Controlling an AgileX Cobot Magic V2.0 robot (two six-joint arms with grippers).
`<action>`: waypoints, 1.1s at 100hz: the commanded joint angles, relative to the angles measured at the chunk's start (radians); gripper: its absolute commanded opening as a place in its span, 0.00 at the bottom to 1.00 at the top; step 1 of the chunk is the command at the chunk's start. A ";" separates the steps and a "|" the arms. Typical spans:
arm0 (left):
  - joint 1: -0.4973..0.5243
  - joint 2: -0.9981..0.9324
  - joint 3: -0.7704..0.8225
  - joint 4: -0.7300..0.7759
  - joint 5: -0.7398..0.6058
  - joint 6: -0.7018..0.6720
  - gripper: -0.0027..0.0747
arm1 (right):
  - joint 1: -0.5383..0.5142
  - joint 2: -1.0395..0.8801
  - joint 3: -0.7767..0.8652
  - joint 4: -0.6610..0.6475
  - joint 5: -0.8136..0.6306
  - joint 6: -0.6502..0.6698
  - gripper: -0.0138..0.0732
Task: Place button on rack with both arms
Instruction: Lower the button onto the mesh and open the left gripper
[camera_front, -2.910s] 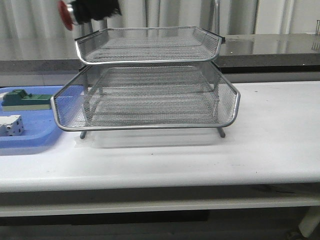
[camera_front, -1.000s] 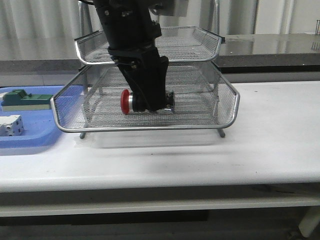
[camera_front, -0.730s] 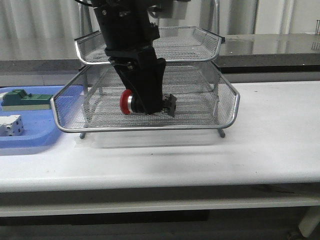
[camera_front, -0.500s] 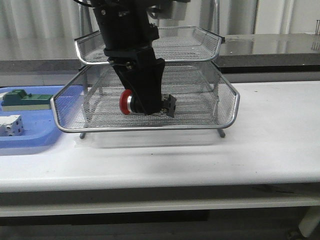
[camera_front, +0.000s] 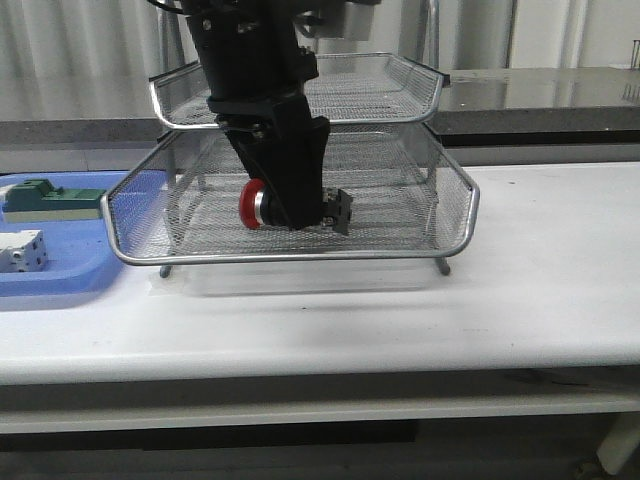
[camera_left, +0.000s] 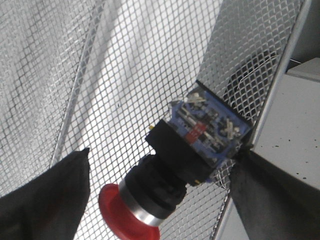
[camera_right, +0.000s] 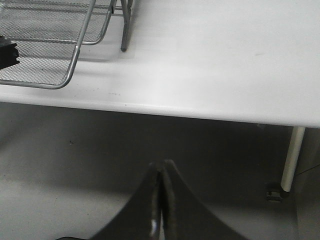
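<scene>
Front view: you see the left hand down inside the rack, in the lower tray; the button lies sideways between its fingers, red cap to the left. Blue tray sits left on the bench.
Left wrist view: your left hand is spread wide; finger clear of the button, which rests on the mesh.
Right wrist view: your right hand is clenched empty, off the bench edge, rack corner beside.
</scene>
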 joint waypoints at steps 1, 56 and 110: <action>-0.007 -0.056 -0.025 -0.024 0.050 0.008 0.76 | -0.006 0.003 -0.024 0.001 -0.054 -0.003 0.08; -0.011 -0.056 -0.025 -0.022 0.050 0.093 0.76 | -0.006 0.003 -0.024 0.001 -0.054 -0.003 0.08; -0.019 -0.056 0.004 -0.032 0.050 0.133 0.76 | -0.006 0.003 -0.024 0.001 -0.054 -0.003 0.08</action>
